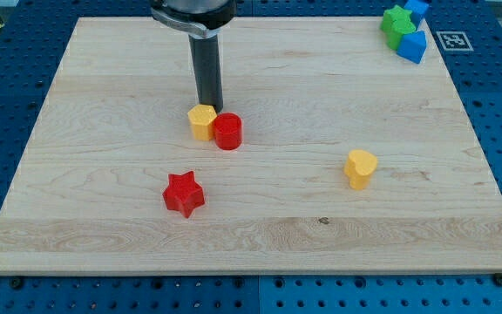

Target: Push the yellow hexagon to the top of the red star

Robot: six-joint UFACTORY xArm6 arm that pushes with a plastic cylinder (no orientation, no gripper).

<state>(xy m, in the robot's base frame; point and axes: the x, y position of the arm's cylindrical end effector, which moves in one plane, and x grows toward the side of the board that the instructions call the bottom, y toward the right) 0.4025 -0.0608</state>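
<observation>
The yellow hexagon [201, 121] sits left of the board's middle, touching a red cylinder [228, 132] on its right. The red star [184, 194] lies below them, toward the view's bottom left. My tip [210, 107] stands just above the yellow hexagon, at its upper right edge, close to or touching it. The dark rod rises straight up from there to the arm at the view's top.
A yellow heart-shaped block [361, 167] lies right of centre. Two green blocks [396, 23] and two blue blocks [412, 45] cluster at the top right corner. The wooden board [103, 244] rests on a blue perforated table.
</observation>
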